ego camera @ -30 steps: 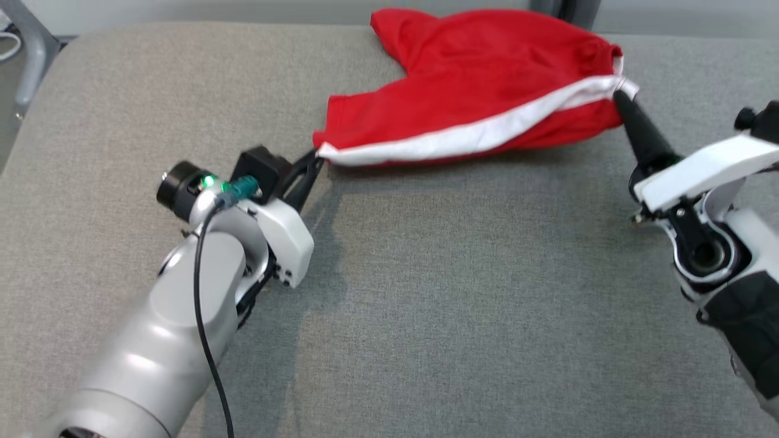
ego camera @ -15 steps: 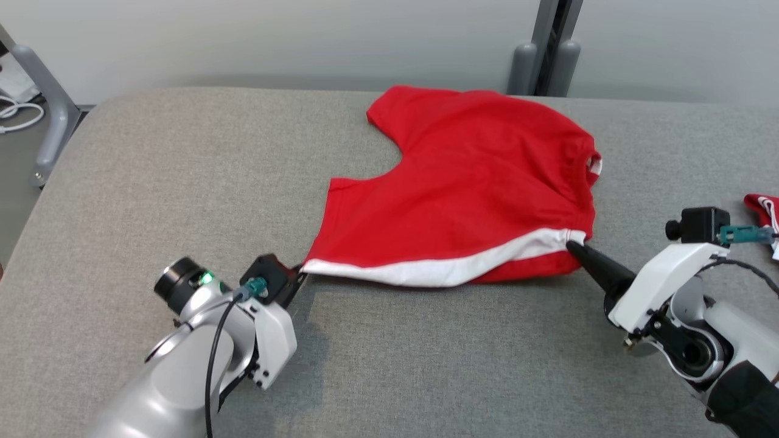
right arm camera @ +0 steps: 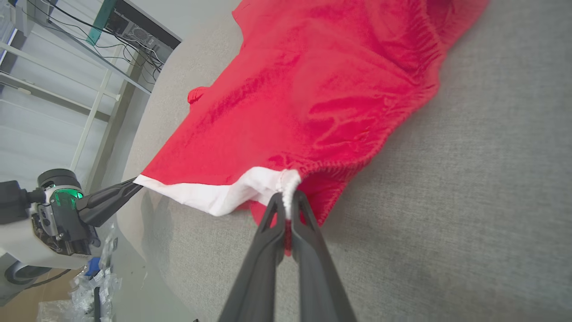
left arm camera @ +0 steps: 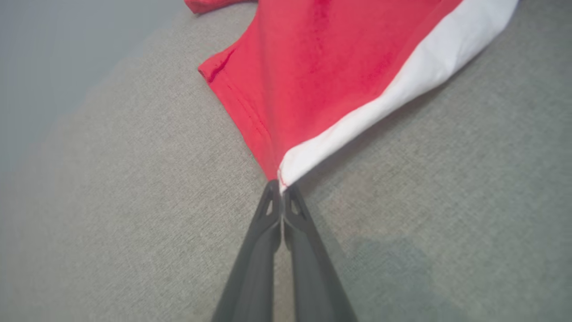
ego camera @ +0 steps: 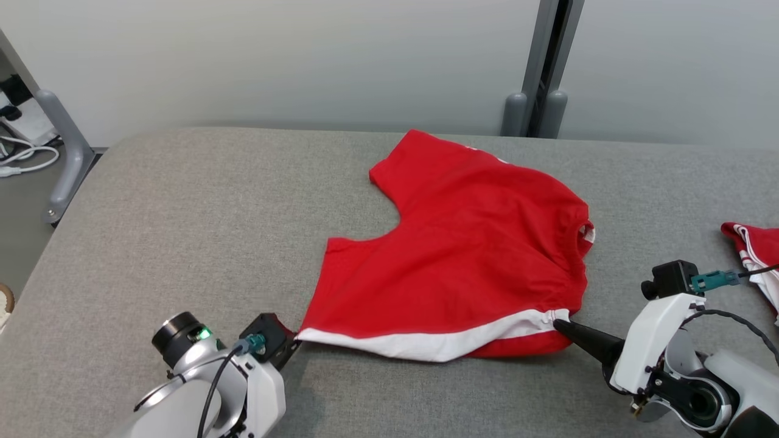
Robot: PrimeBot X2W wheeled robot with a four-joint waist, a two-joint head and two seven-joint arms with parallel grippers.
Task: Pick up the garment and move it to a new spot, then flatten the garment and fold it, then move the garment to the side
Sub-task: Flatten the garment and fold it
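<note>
Head view: my camera has tilted up since a second ago, and the red garment point(ego camera: 462, 267) now lies flatter on the grey table point(ego camera: 182, 213). Left wrist view: my left gripper point(left arm camera: 280, 190) is clamped on its corner. Right wrist view: my right gripper point(right arm camera: 288, 201) pinches the white band point(right arm camera: 223, 197).

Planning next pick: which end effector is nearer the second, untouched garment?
Right. The second garment lies just right of the right end effector; the left end effector sits far left.

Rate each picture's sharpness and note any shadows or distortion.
Head view: sharp, evenly lit, soft shadow beneath the red garment. Left wrist view: soft throughout, dim shadow on the grey table beside the left gripper. Right wrist view: wide-angle stretch, fabric crisp.
</note>
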